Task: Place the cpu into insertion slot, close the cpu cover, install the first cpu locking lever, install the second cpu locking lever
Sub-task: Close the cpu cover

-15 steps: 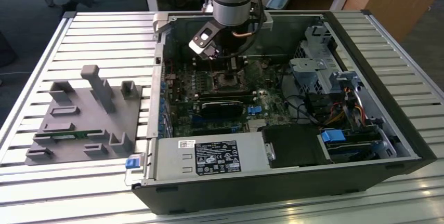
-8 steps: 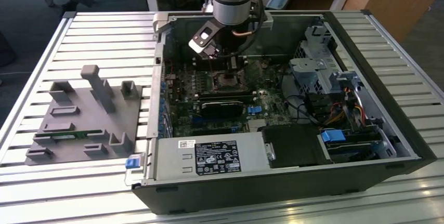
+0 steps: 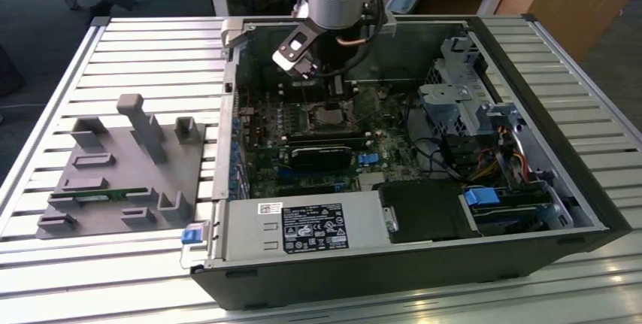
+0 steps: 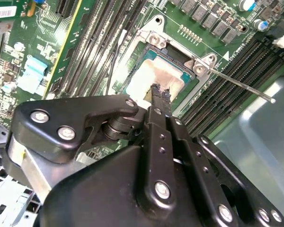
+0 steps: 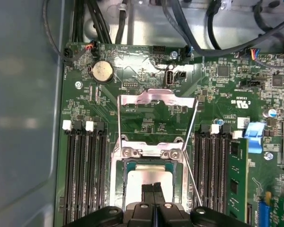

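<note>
The cpu [image 5: 144, 182] lies flat in the insertion slot [image 5: 116, 182], its silver top catching the light; it also shows in the second wrist view [image 4: 158, 75] and the exterior view [image 3: 329, 116]. My gripper [image 5: 154, 190] is shut with nothing between its fingers, the tips [image 4: 157, 91] right over the cpu's near edge; whether they touch it I cannot tell. The cpu cover [image 5: 156, 99] is swung open, away from the slot, on its hinge. A thin locking lever [image 4: 246, 88] sticks out sideways from the slot's corner. In the exterior view my gripper [image 3: 334, 89] reaches down into the case.
Black memory slots [image 5: 83, 175] run along both sides of the insertion slot. A round coin battery [image 5: 103, 71] and cables lie beyond the cover. The open computer case [image 3: 561, 113] rests on a slatted table with a grey fixture [image 3: 125, 166] at the exterior view's left.
</note>
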{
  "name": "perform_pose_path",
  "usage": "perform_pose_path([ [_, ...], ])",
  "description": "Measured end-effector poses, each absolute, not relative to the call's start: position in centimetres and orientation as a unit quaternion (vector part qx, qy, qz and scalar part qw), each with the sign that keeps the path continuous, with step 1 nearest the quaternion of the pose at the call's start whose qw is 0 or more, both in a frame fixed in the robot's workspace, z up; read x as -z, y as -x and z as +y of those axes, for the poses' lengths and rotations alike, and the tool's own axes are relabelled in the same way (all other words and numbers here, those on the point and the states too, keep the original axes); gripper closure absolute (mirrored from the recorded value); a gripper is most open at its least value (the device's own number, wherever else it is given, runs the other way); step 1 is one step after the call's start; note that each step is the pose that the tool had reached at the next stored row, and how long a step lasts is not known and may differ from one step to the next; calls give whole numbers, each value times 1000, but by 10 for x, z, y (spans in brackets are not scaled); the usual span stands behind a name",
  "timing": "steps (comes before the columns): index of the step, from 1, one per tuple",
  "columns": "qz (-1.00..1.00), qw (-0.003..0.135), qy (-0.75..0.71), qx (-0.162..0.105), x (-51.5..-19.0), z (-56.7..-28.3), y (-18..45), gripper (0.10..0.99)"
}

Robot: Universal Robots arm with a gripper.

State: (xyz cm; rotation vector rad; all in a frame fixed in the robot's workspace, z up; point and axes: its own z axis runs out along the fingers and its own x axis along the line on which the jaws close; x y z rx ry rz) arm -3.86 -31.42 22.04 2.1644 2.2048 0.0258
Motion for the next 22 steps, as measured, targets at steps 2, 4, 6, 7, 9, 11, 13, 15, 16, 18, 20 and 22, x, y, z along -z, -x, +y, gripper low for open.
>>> perform_pose_path([
  [2,713,26,-700,-8,-224,-314,39,980],
  [4,713,26,-700,-8,-230,-314,39,980],
  [6,713,26,-700,-8,-234,-314,39,980],
  [7,713,26,-700,-8,-235,-314,39,980],
  [9,713,26,-700,-8,-235,-314,39,980],
  [11,713,26,-700,-8,-235,-316,39,980],
  [13,713,26,-700,-8,-235,-318,39,980],
  [15,713,26,-700,-8,-235,-320,39,980],
  [16,713,26,-700,-8,-235,-321,39,980],
  [18,713,26,-700,-8,-235,-322,39,980],
  [20,713,26,-700,-8,-235,-322,37,980],
  [22,713,25,-701,-7,-235,-322,31,980],
])
